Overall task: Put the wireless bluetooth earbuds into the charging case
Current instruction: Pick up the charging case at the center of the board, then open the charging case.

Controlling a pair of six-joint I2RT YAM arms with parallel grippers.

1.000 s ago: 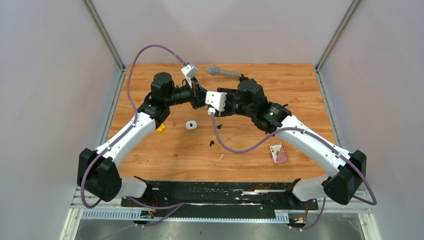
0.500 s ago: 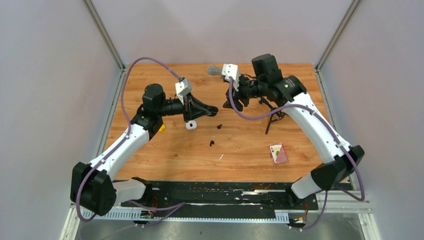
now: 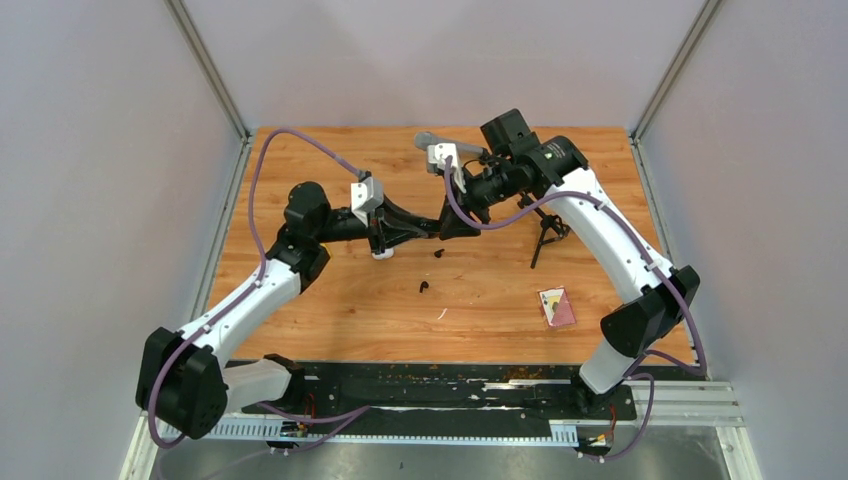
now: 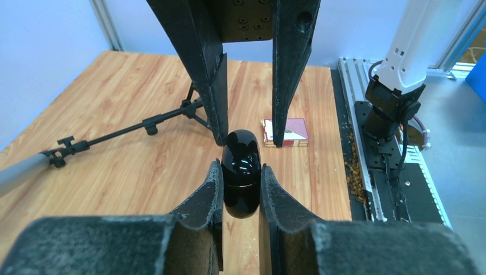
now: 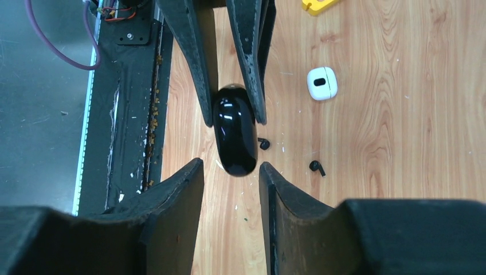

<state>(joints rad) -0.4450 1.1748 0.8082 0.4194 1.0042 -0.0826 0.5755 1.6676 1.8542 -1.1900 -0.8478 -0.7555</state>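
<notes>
On my overhead feed both arms meet over the middle of the bench (image 3: 330, 300), a little toward 12 o'clock. The left arm rises from its base at 7 o'clock, bends at the elbow, and lays its forearm almost level, pointing toward 3 o'clock. The right arm climbs from 5 o'clock along the right side, folds over near 1 o'clock, and aims its wrist back toward 8 o'clock, so the two wrists face each other nose to nose. The left gripper (image 4: 240, 175) is pinching the black charging case (image 5: 233, 134) by its flanks. The case is glossy and closed, held clear of the wood, with its rounded end sticking out toward the other arm. The right gripper (image 5: 230, 164) is spread, one finger on either side of that free end, and on its own camera I can see a thin gap between each finger and the case. On the bench, one black earbud (image 3: 440, 253) lies just at 6 o'clock of the meeting point, and a second black earbud (image 3: 424, 287) sits farther out toward 7 o'clock, well apart from the first. A white charging case (image 5: 321, 83) rests beneath the left wrist. A microphone (image 3: 435, 141) on its small stand (image 3: 545, 235) lies along the 12 to 2 o'clock side, and a card box (image 3: 557, 306) sits at 4 o'clock.
</notes>
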